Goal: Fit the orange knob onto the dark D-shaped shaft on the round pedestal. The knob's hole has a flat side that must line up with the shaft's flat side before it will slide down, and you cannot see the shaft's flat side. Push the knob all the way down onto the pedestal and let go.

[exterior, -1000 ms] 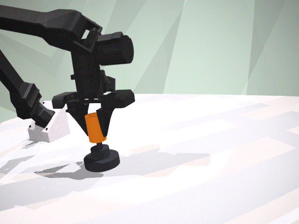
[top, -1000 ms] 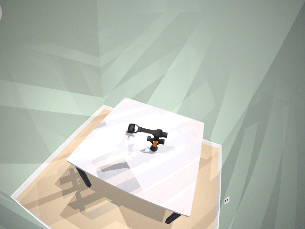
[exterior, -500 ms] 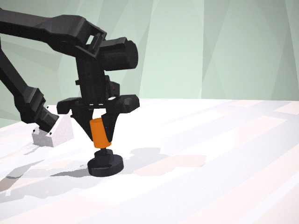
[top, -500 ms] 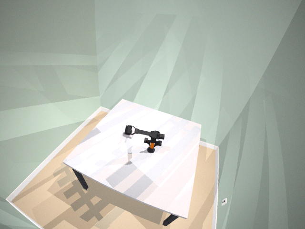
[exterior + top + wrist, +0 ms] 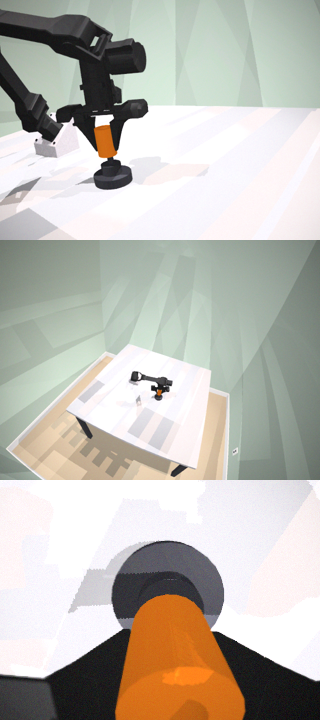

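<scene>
While pinching the orange knob (image 5: 159,392) (image 5: 105,142) (image 5: 175,645), the gripper (image 5: 107,149) should press lightly, turning until 2 flats align.

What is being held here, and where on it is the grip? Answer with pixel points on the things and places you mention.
The orange knob (image 5: 159,392) (image 5: 105,142) (image 5: 172,645), gripped by its sides, toward the lower end.
</scene>
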